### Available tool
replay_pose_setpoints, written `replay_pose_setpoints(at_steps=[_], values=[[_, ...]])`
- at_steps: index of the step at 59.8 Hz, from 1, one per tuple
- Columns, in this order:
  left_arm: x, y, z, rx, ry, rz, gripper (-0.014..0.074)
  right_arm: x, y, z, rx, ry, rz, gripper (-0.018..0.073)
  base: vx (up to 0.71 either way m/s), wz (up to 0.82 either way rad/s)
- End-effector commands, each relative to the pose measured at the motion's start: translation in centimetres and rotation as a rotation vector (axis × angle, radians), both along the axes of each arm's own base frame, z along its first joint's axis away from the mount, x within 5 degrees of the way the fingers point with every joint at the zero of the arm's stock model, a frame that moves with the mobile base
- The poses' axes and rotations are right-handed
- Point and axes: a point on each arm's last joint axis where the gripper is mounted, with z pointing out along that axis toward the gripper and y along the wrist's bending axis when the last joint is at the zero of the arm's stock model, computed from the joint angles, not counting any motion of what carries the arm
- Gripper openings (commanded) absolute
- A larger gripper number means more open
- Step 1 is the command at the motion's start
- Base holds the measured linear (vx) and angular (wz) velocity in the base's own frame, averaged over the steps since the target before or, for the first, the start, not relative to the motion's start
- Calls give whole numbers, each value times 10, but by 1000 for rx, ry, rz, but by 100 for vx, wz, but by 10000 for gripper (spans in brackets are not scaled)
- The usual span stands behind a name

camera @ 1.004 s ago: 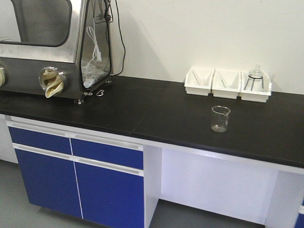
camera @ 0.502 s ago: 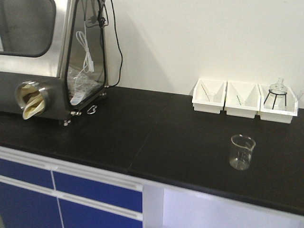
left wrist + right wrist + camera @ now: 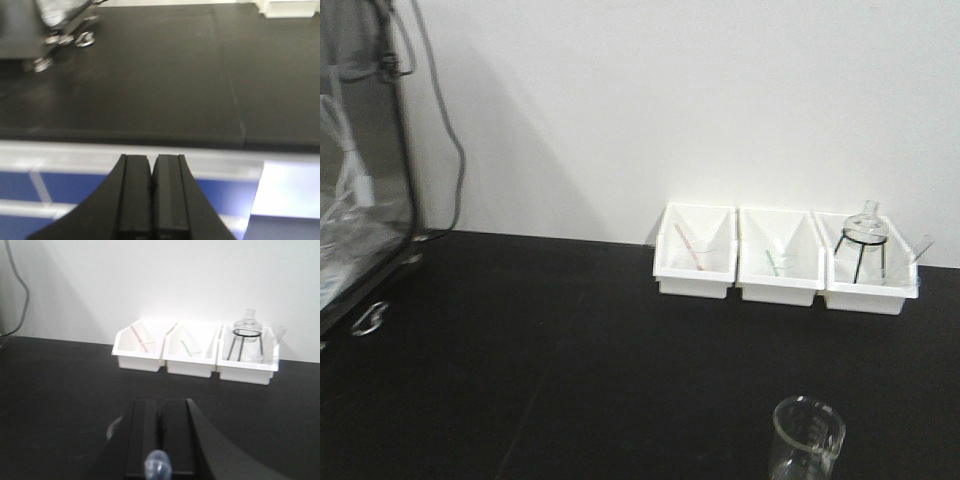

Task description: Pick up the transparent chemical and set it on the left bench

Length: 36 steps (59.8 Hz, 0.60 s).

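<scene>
The transparent chemical [image 3: 270, 354] is a small clear beaker with a pale stick [image 3: 920, 245], in the rightmost of three white bins [image 3: 868, 296] at the back of the black bench [image 3: 540, 380]. It shares that bin with a round flask on a wire tripod [image 3: 247, 324]. My right gripper [image 3: 159, 402] is shut and empty, low over the bench and well short of the bins. Shut and empty too, my left gripper [image 3: 151, 159] hangs over the bench's front edge [image 3: 150, 147], above blue drawers.
The left bin [image 3: 135, 357] holds a beaker with a red stick [image 3: 139, 339]. In the middle bin [image 3: 187, 365] is one with a green stick [image 3: 186, 347]. An empty glass beaker [image 3: 808, 440] stands near the front. A steel glove box [image 3: 360, 210] with cables is at far left.
The view has closed in on the bench and shifted right. The glove box has slid to the left edge, the bins look larger, and the empty beaker is now at the bottom edge.
</scene>
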Motion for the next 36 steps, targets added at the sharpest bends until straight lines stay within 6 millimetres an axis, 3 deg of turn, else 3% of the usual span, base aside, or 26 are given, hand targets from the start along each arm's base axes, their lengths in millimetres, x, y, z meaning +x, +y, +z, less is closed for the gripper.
replay_pose_setpoints(at_steps=[1, 36], values=[[-1, 0, 3, -14, -81, -1, -3, 0, 2, 12, 10, -49, 27, -1, 37, -36], [-1, 0, 3, -14, -81, -1, -3, 0, 2, 12, 10, -49, 27, -1, 27, -32]])
